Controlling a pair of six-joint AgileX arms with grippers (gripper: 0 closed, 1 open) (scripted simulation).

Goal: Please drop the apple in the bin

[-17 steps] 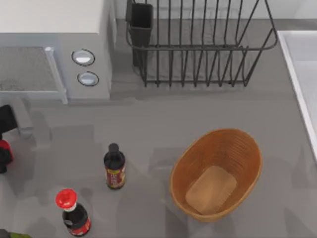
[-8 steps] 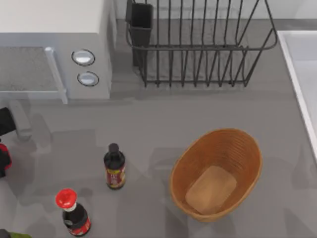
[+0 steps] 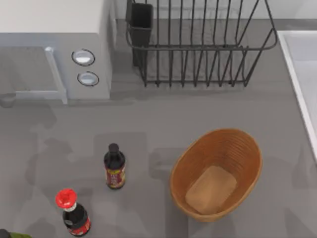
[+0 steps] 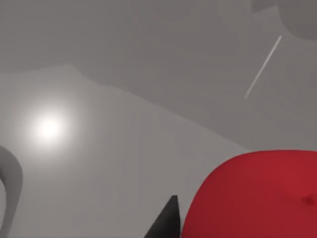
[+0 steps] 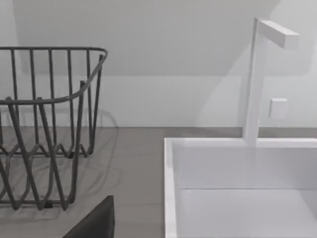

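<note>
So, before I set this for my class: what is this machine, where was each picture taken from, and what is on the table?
It is a pair of robot arms at a table, each ending in a two-finger gripper. One picture looks down from above. It shows a woven basket, a dark-capped bottle, a red-capped bottle, a dish rack, a microwave and a sink. The other two come from cameras on the wrists. The left wrist picture shows the left gripper apparently holding a red apple, very close up. The right wrist picture faces the dish rack and sink, where the right arm sits idle. The apple is meant for the bin.
</note>
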